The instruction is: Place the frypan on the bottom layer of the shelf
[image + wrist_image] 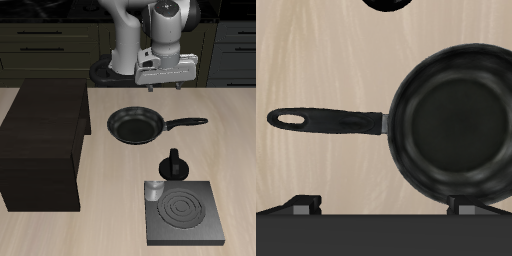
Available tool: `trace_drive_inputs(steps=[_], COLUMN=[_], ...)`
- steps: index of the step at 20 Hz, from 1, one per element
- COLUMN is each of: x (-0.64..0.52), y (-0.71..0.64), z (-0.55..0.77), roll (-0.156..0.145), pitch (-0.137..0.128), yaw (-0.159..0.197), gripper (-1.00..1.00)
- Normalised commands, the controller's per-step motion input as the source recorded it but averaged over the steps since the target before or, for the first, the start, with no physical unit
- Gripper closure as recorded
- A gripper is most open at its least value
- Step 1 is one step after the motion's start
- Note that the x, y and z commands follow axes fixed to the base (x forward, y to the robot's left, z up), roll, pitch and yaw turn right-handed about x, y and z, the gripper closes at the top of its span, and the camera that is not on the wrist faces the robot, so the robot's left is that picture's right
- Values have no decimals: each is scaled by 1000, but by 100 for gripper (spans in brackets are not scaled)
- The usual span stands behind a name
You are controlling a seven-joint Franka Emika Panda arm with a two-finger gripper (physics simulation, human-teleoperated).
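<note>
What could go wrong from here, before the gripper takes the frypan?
1. The frypan has a long, thin handle; gripped far from the bowl, the pan may tilt or slip.
2. The stove's black knob stands some way from the handle, but a straying gripper might knock it.
3. The shelf's open side faces the pan in the exterior view; the pan could hit its wall on the way in.

The frypan (451, 118) lies flat on the pale wooden table (326, 50), its long black handle (328, 120) stretching straight out from the rim. Two dark fingertips (302, 205) show at the frame's edge, apart, clear of the pan.
</note>
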Motion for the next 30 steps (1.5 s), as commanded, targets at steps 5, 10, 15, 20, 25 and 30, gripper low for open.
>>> trace_drive_inputs(steps=[5,10,15,20,25,30], x=[13,-19,38,92,-18,-23], y=[-10,-52,-130,-109,30,34], z=[-306,-178,-413,-361,-302,-167], roll=[-5,-6,-5,-16,-4,12], pitch=[39,-14,25,23,32,17], yaw=[5,40,45,23,-2,2], gripper=[-100,-100,-100,-100,-100,-100])
